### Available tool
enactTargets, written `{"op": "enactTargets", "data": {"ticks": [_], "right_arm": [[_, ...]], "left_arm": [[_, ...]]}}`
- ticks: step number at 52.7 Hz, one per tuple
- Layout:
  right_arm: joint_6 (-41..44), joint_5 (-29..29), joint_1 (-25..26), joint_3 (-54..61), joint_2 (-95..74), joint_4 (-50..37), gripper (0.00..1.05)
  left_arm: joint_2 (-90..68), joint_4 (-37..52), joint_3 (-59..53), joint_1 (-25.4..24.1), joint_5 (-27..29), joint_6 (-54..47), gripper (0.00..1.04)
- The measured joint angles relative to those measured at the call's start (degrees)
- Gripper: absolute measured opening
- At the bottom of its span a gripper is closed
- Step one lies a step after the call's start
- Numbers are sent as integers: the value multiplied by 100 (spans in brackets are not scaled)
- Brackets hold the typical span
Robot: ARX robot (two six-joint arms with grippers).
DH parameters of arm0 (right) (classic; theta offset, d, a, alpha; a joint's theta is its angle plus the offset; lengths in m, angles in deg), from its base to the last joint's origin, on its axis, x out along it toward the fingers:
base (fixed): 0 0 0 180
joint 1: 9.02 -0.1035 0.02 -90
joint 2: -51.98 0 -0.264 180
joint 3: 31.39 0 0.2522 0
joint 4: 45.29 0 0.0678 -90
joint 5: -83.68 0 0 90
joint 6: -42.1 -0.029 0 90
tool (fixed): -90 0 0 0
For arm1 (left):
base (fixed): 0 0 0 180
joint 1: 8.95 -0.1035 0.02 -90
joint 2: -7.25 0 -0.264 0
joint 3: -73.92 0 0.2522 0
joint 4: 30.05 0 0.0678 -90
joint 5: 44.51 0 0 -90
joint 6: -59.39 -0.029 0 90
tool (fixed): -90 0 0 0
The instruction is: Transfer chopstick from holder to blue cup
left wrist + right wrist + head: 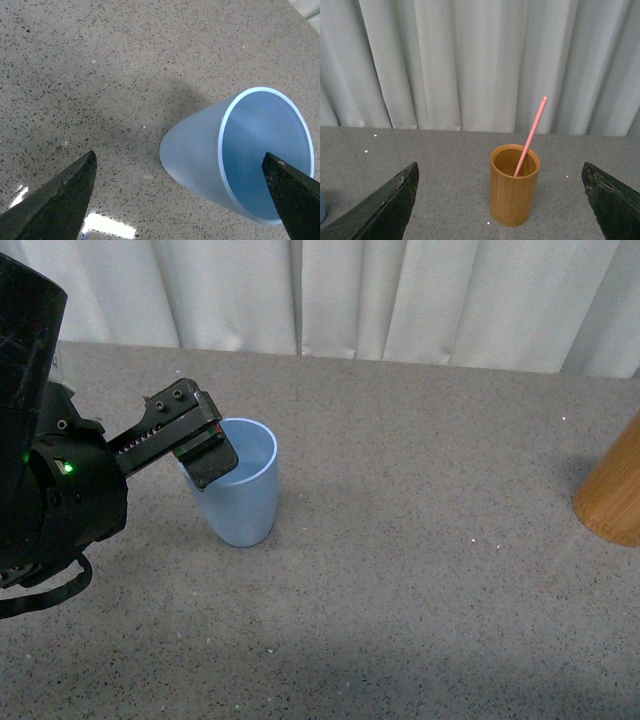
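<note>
The blue cup (245, 495) stands upright on the grey table, left of centre, with nothing showing inside it. My left gripper (205, 445) hangs open at its rim. In the left wrist view the cup (200, 155) has its side wall between the two dark fingers of that gripper (178, 154); one fingertip is over the cup's mouth, the other over the table. The tan holder (514, 195) stands upright ahead of my open right gripper (499, 165), well apart from it. One pink chopstick (532, 132) leans inside it. The holder (612, 490) is cut off at the front view's right edge.
White curtains (400, 290) close off the table's far edge. The speckled grey tabletop (420, 570) stretches between cup and holder. My left arm's black body (50, 490) fills the left side of the front view. My right arm is outside the front view.
</note>
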Motion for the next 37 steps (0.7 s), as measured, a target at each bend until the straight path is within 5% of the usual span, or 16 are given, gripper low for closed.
{"op": "enactTargets", "data": {"ticks": [37], "right_arm": [[0, 0, 0, 0, 0, 0, 95]], "left_arm": [[-166, -92, 118, 81, 44, 42, 98]]}}
